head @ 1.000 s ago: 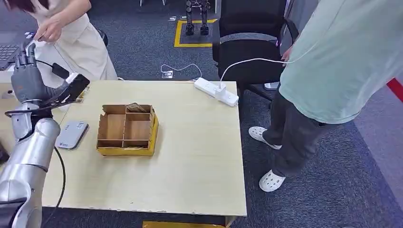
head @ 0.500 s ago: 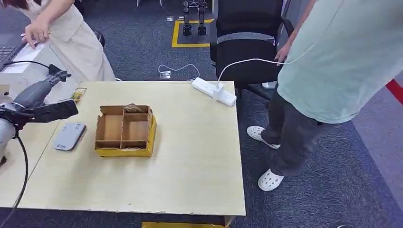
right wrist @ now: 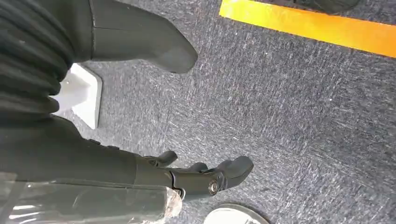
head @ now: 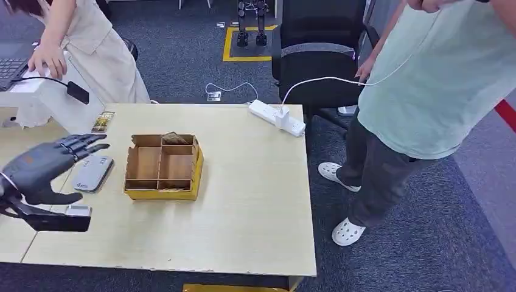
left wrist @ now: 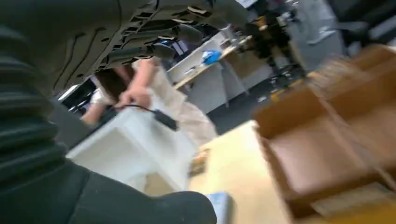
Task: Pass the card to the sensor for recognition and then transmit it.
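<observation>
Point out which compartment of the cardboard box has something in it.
The far right compartment of the divided cardboard box; it holds crumpled material, while the others show bare cardboard.

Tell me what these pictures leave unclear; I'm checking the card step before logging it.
- Box far compartment: contents too small in head view, blurred in left wrist view.
- Small item at the table's far corner: too small to identify.
- Sensor: near end partly covered by the left hand.
- Right hand: hangs over carpet.

A light wooden table (head: 243,207) stands on dark carpet (head: 426,243). On it lie a divided cardboard box (head: 162,166), a grey card reader (head: 92,173) just left of the box, a small card (head: 103,121) near the far-left corner, and a white power strip (head: 276,117) at the far edge.
</observation>
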`<action>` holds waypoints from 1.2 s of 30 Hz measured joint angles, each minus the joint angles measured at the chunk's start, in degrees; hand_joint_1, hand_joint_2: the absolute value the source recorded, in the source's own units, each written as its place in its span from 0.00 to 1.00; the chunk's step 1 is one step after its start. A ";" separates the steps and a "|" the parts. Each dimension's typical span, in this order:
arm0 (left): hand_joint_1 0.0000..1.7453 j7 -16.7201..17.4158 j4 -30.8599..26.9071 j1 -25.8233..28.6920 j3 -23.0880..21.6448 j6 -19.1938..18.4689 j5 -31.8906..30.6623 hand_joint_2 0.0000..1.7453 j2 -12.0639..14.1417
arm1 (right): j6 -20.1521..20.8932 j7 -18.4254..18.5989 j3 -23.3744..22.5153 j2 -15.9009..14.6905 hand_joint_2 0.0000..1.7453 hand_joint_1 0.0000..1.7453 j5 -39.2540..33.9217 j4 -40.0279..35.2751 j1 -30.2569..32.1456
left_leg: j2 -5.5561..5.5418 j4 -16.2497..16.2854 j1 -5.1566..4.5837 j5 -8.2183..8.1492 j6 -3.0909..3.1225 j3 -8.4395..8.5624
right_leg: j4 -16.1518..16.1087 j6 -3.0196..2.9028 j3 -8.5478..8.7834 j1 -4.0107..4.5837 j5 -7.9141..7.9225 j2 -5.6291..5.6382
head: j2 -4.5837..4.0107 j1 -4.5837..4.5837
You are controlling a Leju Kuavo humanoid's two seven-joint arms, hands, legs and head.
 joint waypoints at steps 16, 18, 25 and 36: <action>0.00 13.14 6.62 2.32 -11.58 18.86 -25.02 1.00 -26.67 | -0.87 1.49 -0.44 0.15 1.00 0.00 -0.13 0.02 0.37 | -0.02 0.03 -0.16 0.03 0.09 -0.04 | -0.09 0.16 -0.01 -0.15 0.07 -0.01 | 0.00 0.11; 0.00 13.27 7.43 2.55 -11.51 19.23 -25.21 1.00 -28.51 | -0.90 1.49 -0.61 0.15 1.00 0.00 -0.13 0.02 0.55 | -0.02 0.03 -0.16 0.03 0.09 -0.04 | -0.09 0.16 -0.02 -0.15 0.07 0.00 | 0.00 0.11; 0.00 18.05 8.76 3.62 -8.89 23.80 -32.40 1.00 -34.77 | -0.92 1.84 -1.09 0.17 1.00 0.00 -0.15 0.02 0.95 | -0.02 0.03 -0.13 0.03 0.09 -0.04 | -0.08 0.16 -0.02 -0.12 0.07 -0.01 | 0.00 0.09; 0.00 21.46 10.82 4.26 -3.01 25.30 -36.84 1.00 -39.82 | -0.94 1.84 -1.38 0.22 1.00 0.00 -0.11 0.02 1.14 | -0.02 0.03 -0.13 0.03 0.09 -0.04 | -0.08 0.16 -0.02 -0.12 0.07 -0.01 | 0.00 0.11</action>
